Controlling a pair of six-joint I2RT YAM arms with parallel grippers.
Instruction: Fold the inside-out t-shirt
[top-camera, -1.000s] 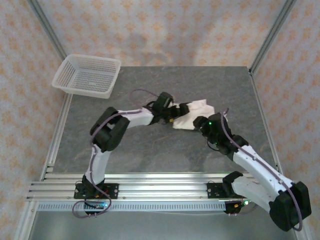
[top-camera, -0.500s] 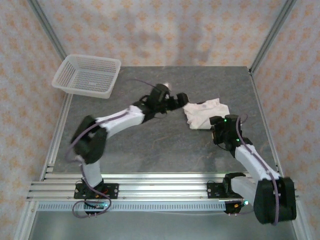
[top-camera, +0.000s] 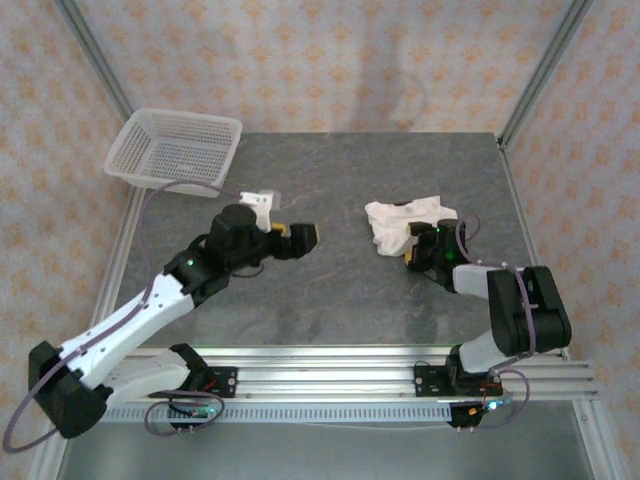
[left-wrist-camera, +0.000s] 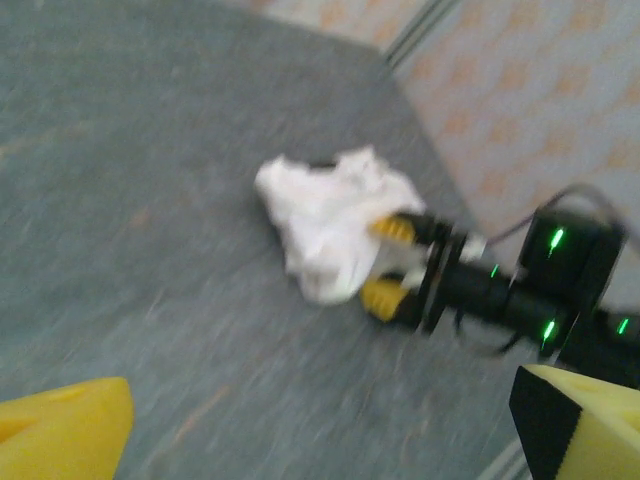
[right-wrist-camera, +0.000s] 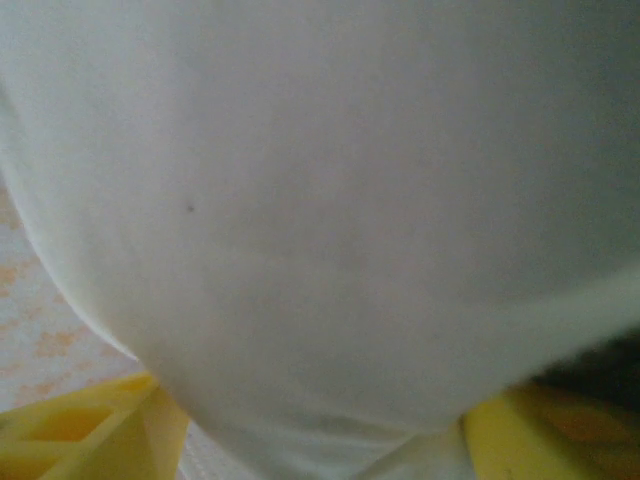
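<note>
1. The overhead view took in the whole grey table (top-camera: 330, 300). The white mesh basket (top-camera: 215, 178) sat at its far left corner. The inside-out t-shirt (top-camera: 400, 218) lay bunched in a wrinkled heap right of centre.
2. The left wrist view gave what the overhead could not: the right gripper (left-wrist-camera: 384, 262) at the shirt's (left-wrist-camera: 320, 210) near edge, with a yellow fingertip on either side of a bulge of cloth.
3. In the right wrist view, pale cloth (right-wrist-camera: 320, 200) covered almost everything, with yellow fingers (right-wrist-camera: 85, 430) at the bottom corners.
4. A second earlier, the left gripper (top-camera: 298, 238) had been at the shirt near the table's middle. It had since drawn back to the left and stood well apart from the cloth. The heap had shifted right and farther back.
5. Over that second, the right arm had folded in, bringing the right gripper (top-camera: 414, 252) up to the shirt's near side.
6. The left gripper's jaws were spread wide and held nothing.
7. The right gripper's jaws stood apart with cloth between them. Whether they pinched it, I could not tell.
</note>
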